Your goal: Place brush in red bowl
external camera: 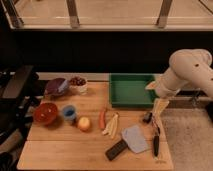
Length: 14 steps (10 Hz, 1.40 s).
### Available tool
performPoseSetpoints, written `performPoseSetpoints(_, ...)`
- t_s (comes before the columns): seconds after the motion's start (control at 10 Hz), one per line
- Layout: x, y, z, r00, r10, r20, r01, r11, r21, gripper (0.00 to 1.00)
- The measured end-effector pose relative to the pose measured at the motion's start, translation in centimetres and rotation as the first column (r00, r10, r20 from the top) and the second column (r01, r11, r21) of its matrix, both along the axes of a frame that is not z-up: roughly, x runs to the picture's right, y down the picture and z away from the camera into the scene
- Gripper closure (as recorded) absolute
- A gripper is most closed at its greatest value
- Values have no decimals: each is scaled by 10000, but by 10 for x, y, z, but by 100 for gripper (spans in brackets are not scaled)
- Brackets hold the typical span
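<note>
The thin black brush [156, 141] lies flat at 4 o'clock, just below the gripper [159, 107]. The round red bowl [44, 116] sits at 9 o'clock.

The robot arm [192, 70] is cut off by the right edge. The gripper [159, 107], seen above the brush [156, 141] near the right side of the table [60, 150], is blurred to a pale wedge. A small dark object [147, 118] beside it cannot be identified. The contents of the white cup [78, 86] are too blurred to be named.
</note>
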State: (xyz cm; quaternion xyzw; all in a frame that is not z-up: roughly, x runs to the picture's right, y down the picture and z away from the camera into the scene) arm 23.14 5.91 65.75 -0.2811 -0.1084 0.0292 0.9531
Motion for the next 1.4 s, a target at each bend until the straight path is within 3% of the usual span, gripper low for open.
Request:
performPoseSetpoints(0.2,15,7,6,9960,718,-538,-728,9972,-173,20)
performPoseSetpoints(0.5,40,23,24,9756,1599,-1502,-1693,9842,-519,20)
performPoseSetpoints(0.6,48,26,30,9633,2010,-1780,-2150,9746,-628,20)
performPoseSetpoints(0.8,73,44,45,9142,3084,-2628,-3406,9362,-864,20)
performPoseSetpoints(1.1,84,67,67,8751,3871,-2905,-4275,8997,-887,20)
performPoseSetpoints(1.4,89,85,81,8655,4163,-2786,-4446,8946,-444,20)
